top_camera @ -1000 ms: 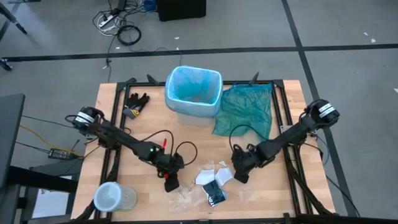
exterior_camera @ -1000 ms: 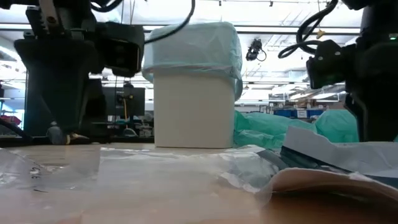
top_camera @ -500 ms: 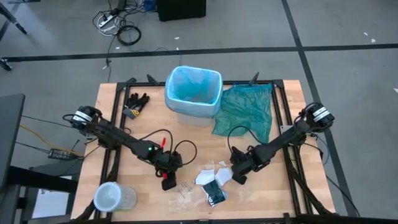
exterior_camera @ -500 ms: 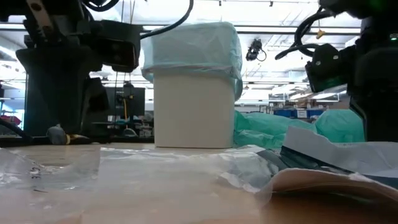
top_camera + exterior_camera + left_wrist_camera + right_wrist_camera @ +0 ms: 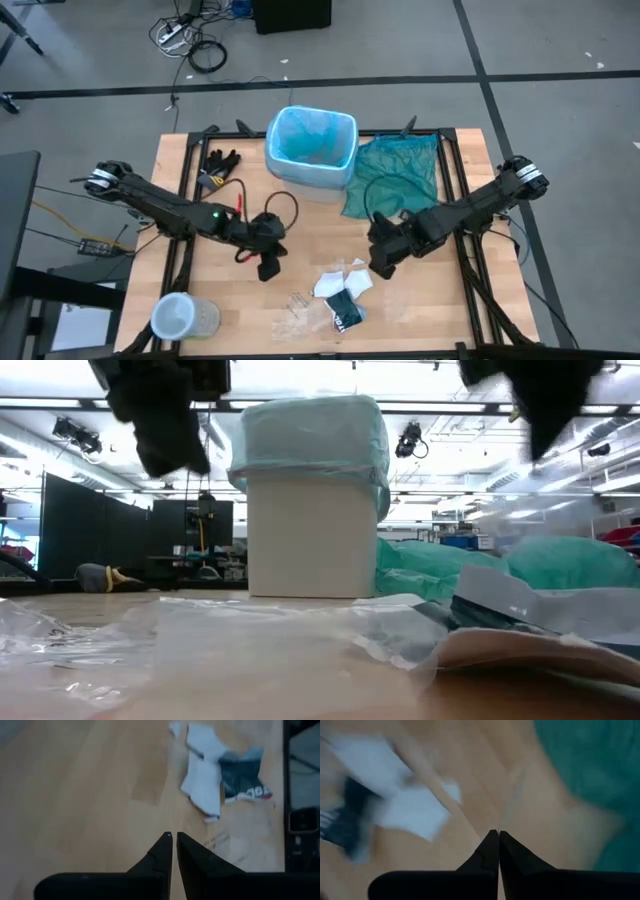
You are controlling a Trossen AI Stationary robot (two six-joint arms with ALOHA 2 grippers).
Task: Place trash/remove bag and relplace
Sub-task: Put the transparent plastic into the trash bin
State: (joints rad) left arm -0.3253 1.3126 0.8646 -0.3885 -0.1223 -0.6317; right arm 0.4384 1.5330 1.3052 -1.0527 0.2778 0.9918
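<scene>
- Crumpled white paper scraps [image 5: 345,279] and a dark black-teal wrapper [image 5: 343,310] are seen lying on the wooden table [image 5: 180,180], well in front of the white bin lined with the translucent sky-blue bag [image 5: 312,140].
- Clear plastic bits [image 5: 297,310] lie just beside the wrapper.
- Just to the right of the scraps, the right gripper [image 5: 380,262] is raised, clenched on nothing visible.
- Farther from the scraps, the left gripper [image 5: 268,268] hangs pinched nearly shut, apparently empty.
- For a sound pickup, the fingers should be opened before descent onto the paper.

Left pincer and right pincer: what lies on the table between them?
In the high view, only bare wood lies between the left pincer and the right pincer; the trash sits just below that line.
</scene>
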